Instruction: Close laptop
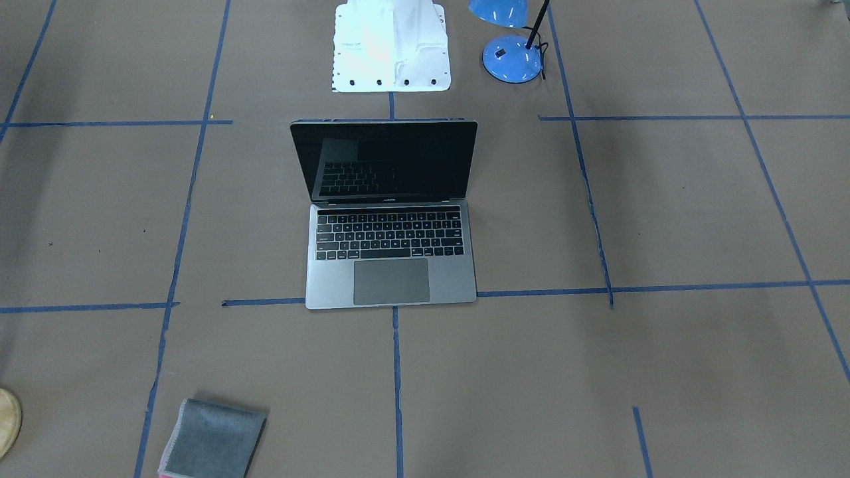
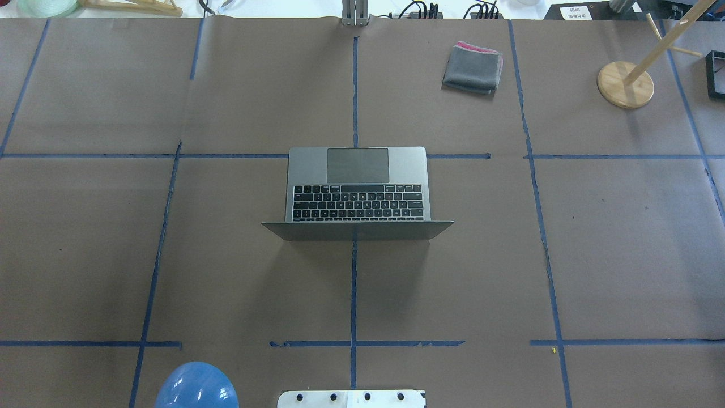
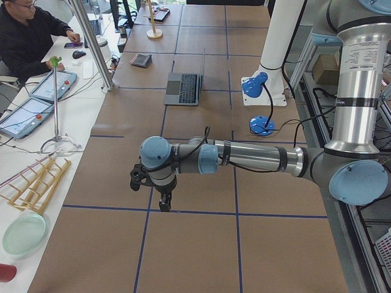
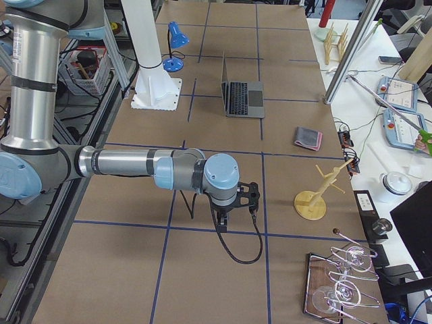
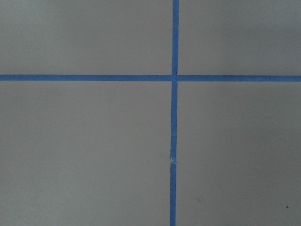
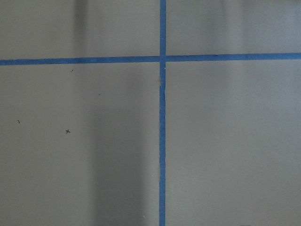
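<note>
Overhead exterior view, from the near edge outward: at 6 o'clock sits the white base plate (image 2: 351, 398) of the robot's mount, with the blue lamp (image 2: 195, 388) beside it at 7 o'clock. Brown paper (image 2: 255, 283) covers the whole table, marked into large squares by blue tape (image 2: 354, 283). The laptop (image 2: 358, 201) stands open at the centre, on the middle tape line. Its lid is roughly upright with its back toward the robot. The keyboard and trackpad face the far side, and the screen is dark in the front-facing view. Farther off, a folded grey cloth (image 2: 473, 69) with a pink edge lies at 1 o'clock, and a wooden stand (image 2: 625, 85) sits at 2 o'clock near the far edge. Neither arm reaches into this view. In the side views the left gripper (image 3: 164, 206) and the right gripper (image 4: 224, 224) each point down over a tape crossing, well apart from the laptop. Both wrist cameras show only paper and tape, so I cannot tell whether either one's fingers are spread or closed. Beyond the far edge an operator (image 3: 27, 36) sits at a white bench.
</note>
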Motion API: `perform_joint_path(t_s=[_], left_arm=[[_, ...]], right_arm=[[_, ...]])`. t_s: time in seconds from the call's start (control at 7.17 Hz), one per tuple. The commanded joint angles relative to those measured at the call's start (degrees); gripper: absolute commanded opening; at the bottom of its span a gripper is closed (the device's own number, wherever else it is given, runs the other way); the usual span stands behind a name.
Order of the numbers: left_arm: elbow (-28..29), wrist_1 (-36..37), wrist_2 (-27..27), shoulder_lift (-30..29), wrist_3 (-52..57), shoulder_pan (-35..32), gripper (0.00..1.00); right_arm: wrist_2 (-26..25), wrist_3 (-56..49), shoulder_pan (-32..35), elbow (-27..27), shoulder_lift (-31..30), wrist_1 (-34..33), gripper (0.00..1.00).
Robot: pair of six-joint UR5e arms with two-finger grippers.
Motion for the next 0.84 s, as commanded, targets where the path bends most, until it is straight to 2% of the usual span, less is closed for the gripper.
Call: perform_joint_path(t_s=[0.0,0.14,0.28,0.42,0.56,0.7], left_arm=[[-10.81,3.52,-1.14,-0.06,-0.66,0.2,1.0],[-17.99,5.89,-1.23,-0.06,-6.24,3.25,1.0],[-25.55,6.88,-1.23,0.03,-16.21,8.24,1.0],[-30.58,6.8,-1.23,-0.93,-26.32,13.94,1.0],[-33.33,6.88,-1.32,-5.64,-38.95,19.65,1.0],[-35.27,6.89,-1.14,-11.78,-51.34,25.28,0.99]], right_arm=[[0.19,0.15,-0.08,1.62,0.06,-0.32,1.0],[0.8,0.07,-0.25,2.84,0.15,-0.24,1.0],[0.98,0.15,-0.34,3.81,0.15,-0.15,1.0],[2.72,0.16,-0.43,3.91,0.15,-0.06,1.0],[7.61,1.9,-1.82,4.95,0.15,0.55,1.0],[8.53,6.09,-4.79,7.23,0.15,2.21,1.0]])
